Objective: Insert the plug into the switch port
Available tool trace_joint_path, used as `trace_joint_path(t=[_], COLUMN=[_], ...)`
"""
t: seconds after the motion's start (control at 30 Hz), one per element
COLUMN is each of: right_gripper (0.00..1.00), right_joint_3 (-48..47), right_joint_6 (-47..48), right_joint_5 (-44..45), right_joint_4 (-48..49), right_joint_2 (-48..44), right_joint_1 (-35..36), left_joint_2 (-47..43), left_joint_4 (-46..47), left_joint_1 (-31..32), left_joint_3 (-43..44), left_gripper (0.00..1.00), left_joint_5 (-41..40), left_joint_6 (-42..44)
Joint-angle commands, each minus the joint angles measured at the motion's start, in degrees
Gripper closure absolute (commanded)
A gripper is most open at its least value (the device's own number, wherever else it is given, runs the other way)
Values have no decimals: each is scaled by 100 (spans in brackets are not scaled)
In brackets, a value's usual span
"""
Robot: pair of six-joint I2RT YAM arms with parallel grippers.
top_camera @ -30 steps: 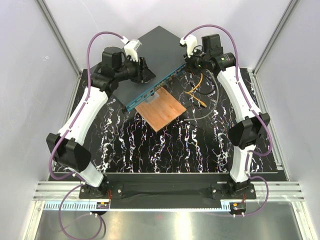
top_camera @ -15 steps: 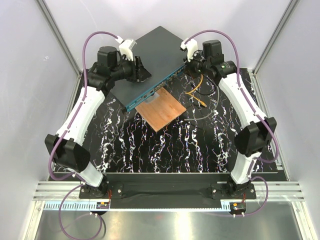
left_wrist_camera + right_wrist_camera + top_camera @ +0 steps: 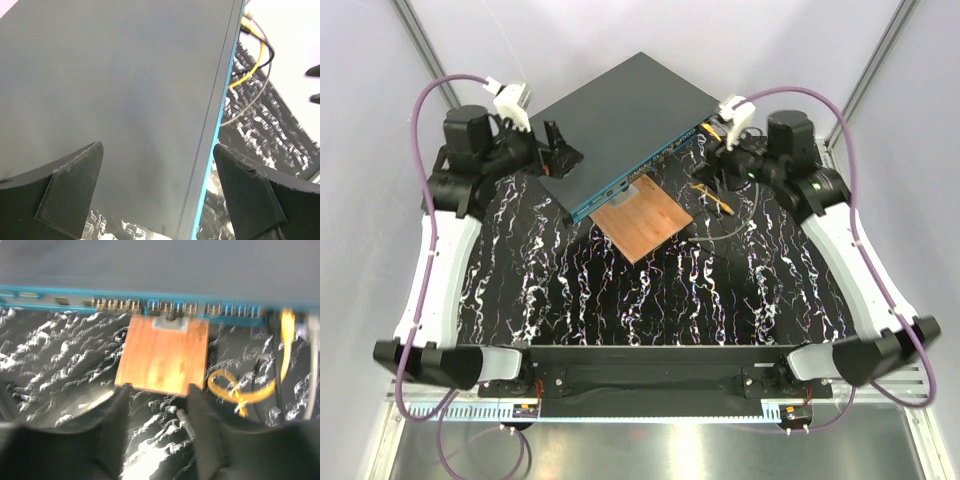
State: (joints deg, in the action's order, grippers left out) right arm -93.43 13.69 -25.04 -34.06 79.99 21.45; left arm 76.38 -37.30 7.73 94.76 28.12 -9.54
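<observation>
A black table [image 3: 620, 310] with white marbling carries a wide, flat, dark grey box [image 3: 620, 120], turned so that one corner points far. Its teal front [image 3: 635, 172] faces near and to the right. A copper-brown square plate [image 3: 642, 222] lies flat on the table with its far edge against that front.

The left gripper [image 3: 563, 152] sits at the box's left corner. From its wrist, its fingers [image 3: 70, 185] are spread wide with nothing between them. The box top fills the space ahead, and the teal edge [image 3: 220, 125] runs just inside the right finger.

The right gripper [image 3: 712, 152] hangs near the right end of the teal front. Its wrist view is blurred, but the fingers [image 3: 112, 430] stand apart and seem to hold nothing. The row of ports [image 3: 175, 306] lies ahead of them, beyond the plate [image 3: 162, 357] and well apart from the fingertips.

A yellow cable [image 3: 715, 190] loops on the table to the right of the plate, beside a grey cable [image 3: 720, 232]. A small pale block [image 3: 170, 322] on the plate's far edge touches the ports. Whether it is the plug cannot be told.
</observation>
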Motion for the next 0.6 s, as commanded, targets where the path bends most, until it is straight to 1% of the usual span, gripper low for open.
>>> trace_joint_path(t=[0.0, 0.03, 0.07, 0.13, 0.17, 0.23, 0.27, 0.3, 0.37, 0.47, 0.57], right_gripper=[36, 20, 14, 8, 5, 2, 1, 0, 0, 0, 0], right_joint_3=[665, 772, 878, 1203, 1335, 1765, 1897, 2151, 2346, 2610, 2663], right_joint_6=[-700, -823, -981, -1157, -1211, -1334, -1526, -1580, -1685, -1703, -1730], right_joint_5=[-168, -186, -203, -177, -168, -116, -124, -133, -186, -230, -247], right_joint_4=[93, 84, 58, -13, -4, 75, 93, 119, 128, 190, 233], right_joint_2=[-597, -703, -895, -1116, -1352, -1590, -1783, -1863, -2082, -2311, -2435], right_joint_1=[-351, -457, -571, -765, -818, -932, -985, -1046, -1187, -1301, -1363], left_joint_2=[-562, -815, -931, -1335, -1501, -1783, -2063, -2179, -2529, -2786, -2935], left_joint_4=[-523, -698, -787, -1016, -1068, -1139, -1165, -1183, -1201, -1148, -1166], left_joint_1=[-26, -26, -26, -17, -25, -26, -26, -26, -17, -69, -113], left_joint_3=[-203, -273, -431, -633, -887, -1186, -1484, -1617, -1959, -2250, -2208], left_gripper=[1, 1, 1, 1, 1, 1, 1, 1, 1, 1, 1], left_joint_5=[-253, -489, -579, -868, -939, -1210, -1282, -1361, -1563, -1669, -1801], left_joint_6=[435, 488, 610, 742, 839, 866, 875, 866, 822, 831, 901])
